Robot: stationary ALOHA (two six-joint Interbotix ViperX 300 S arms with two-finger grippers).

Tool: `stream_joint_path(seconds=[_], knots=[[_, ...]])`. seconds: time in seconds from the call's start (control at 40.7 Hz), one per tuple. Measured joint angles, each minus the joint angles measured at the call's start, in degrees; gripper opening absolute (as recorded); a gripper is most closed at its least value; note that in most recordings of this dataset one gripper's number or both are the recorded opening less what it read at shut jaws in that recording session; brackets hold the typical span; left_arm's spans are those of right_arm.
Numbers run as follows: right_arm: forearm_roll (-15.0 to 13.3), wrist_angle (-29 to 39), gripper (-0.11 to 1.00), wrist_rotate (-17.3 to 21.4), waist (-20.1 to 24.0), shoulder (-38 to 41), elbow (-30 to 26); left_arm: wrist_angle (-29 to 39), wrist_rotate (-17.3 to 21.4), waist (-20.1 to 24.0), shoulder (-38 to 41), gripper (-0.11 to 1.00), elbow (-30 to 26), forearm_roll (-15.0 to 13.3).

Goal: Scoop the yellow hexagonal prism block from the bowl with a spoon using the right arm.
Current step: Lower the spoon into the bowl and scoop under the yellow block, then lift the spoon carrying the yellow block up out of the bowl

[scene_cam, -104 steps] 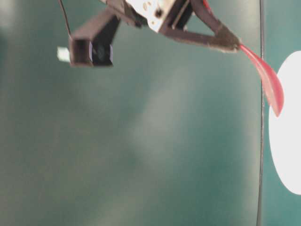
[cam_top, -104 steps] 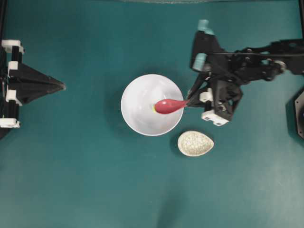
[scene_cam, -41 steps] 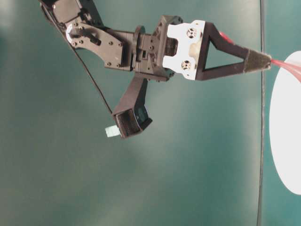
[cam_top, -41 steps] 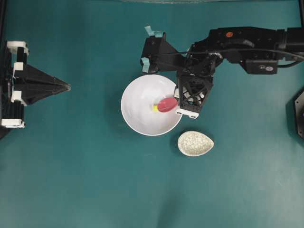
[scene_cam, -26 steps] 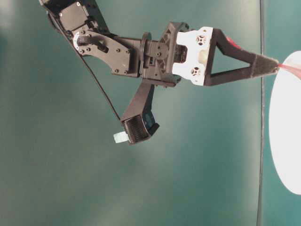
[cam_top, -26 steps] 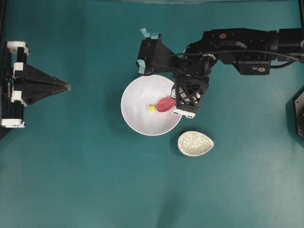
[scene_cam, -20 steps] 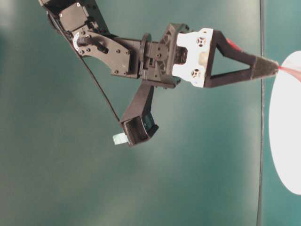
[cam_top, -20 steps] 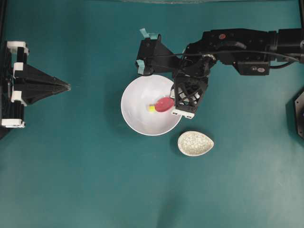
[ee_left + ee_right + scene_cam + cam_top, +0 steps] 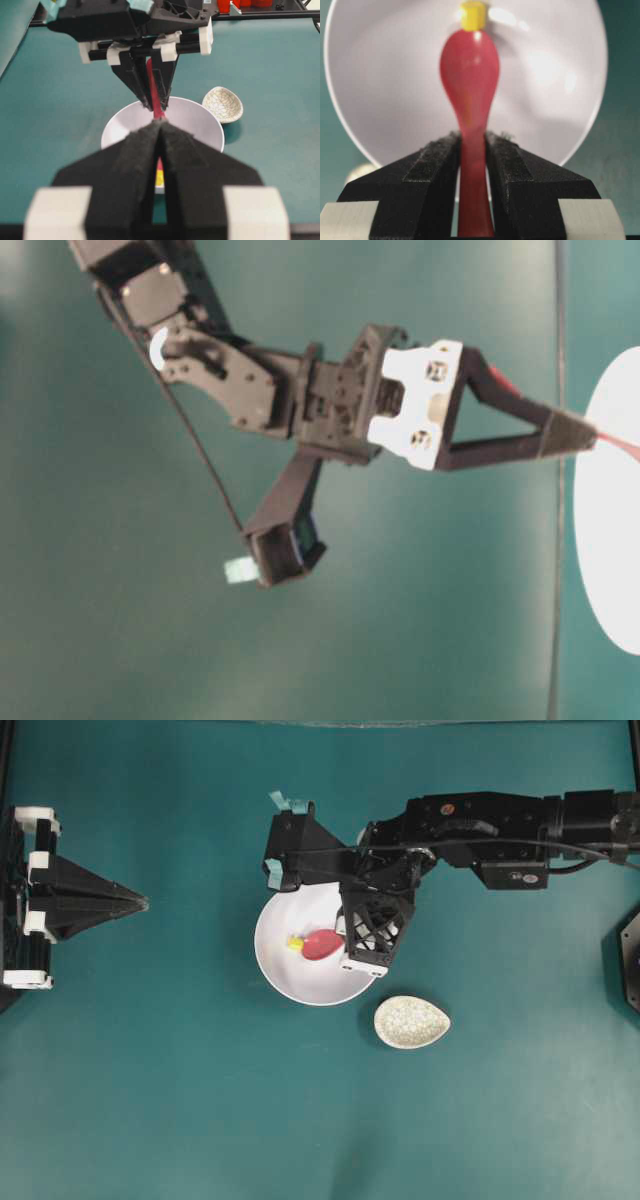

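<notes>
My right tool: clamped on the handle of the spoon, a jaw on either side of it, scoop pointing away from me into the bowl
My left tool: parked well away from the bowl on its left in the overhead view, jaws pressed together, holding nothing
Yellow hexagonal prism block: inside the bowl, at the very tip of the scoop and touching or nearly touching it; not on the scoop yet, as far as I can judge
Landmark: the bowl sits on the green counter; a small speckled dish lies just outside its rim on the lower right in the overhead view
Risk, pushing not scooping: the block is tiny and the bowl floor looks slick, so if my scoop edge rides above the floor I would likely shove the block ahead toward the far wall instead of getting under it
Risk, block escaping sideways: the scoop tip is rounded, so an off-centre push could roll the block off to one side
Risk, spoon twisting: I hold only the narrow glossy handle, so pressing the tip down could rotate or slip the spoon in my jaws
Risk, bowl shifting: nothing holds the bowl, so a hard push against its wall could slide it across the counter or tip it
Risk, spill on lift: tilting the scoop while rising would drop the block back
</notes>
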Motion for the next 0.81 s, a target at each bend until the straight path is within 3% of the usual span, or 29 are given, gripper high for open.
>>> stream_joint_path(seconds=[0.811], knots=[[-0.1,-11.3,0.23,1.1,-0.1,-0.4,0.8,0.0,0.0,0.0,-0.1,-0.01,0.0,0.0]])
